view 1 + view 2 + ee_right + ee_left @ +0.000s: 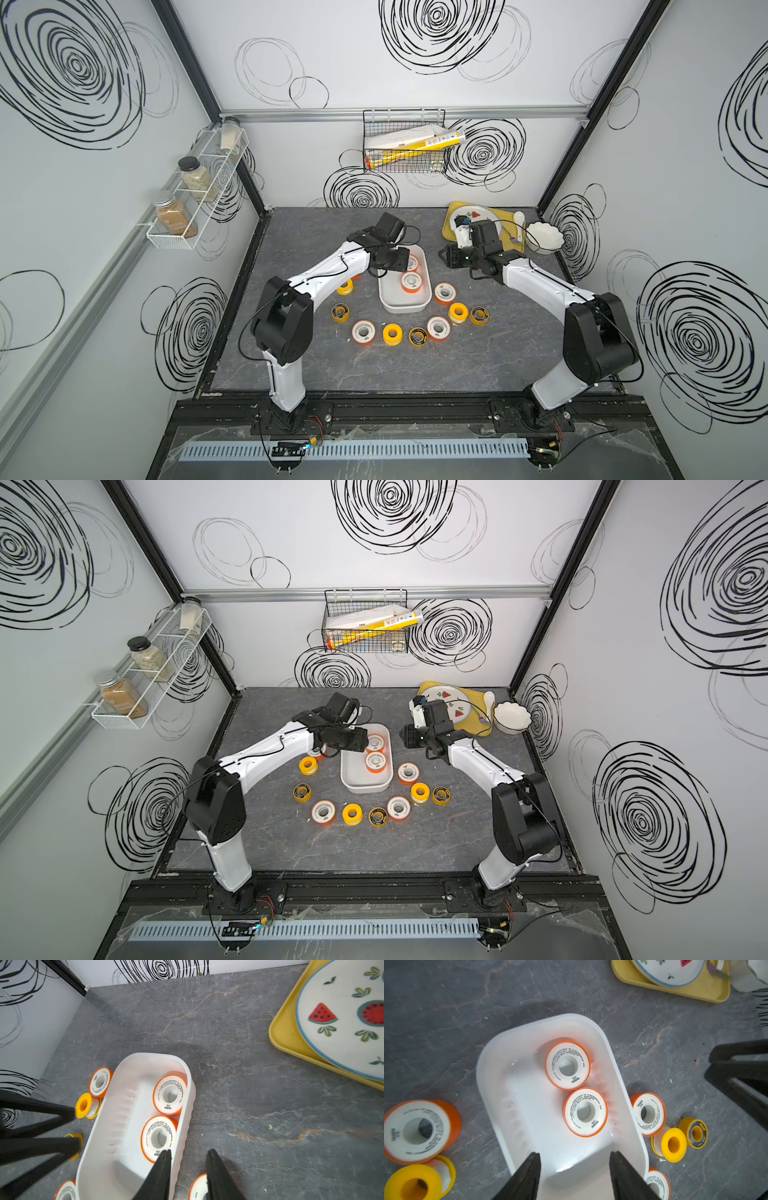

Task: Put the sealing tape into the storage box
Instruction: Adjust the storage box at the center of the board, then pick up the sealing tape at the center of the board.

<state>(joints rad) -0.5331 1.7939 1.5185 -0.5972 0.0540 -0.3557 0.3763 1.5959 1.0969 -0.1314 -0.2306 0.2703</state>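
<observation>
Worktop [332, 365]: ten spools lie loose around the box.
Storage box [400, 302]: holds two orange sealing tape [412, 281] spools.
Left fingers [574, 1154]: spread, empty, above the box.
Right fingers [189, 1150]: parted, empty, over its wall. Dropping there would likely snag the rim and shift the box.

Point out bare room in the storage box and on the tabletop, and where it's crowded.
Inside the storage box, the floor along the wall opposite the two orange spools is bare, as is its near end. The tabletop between the spool arc and the front edge is open. Crowded: the arc hugging the box's near end.
</observation>
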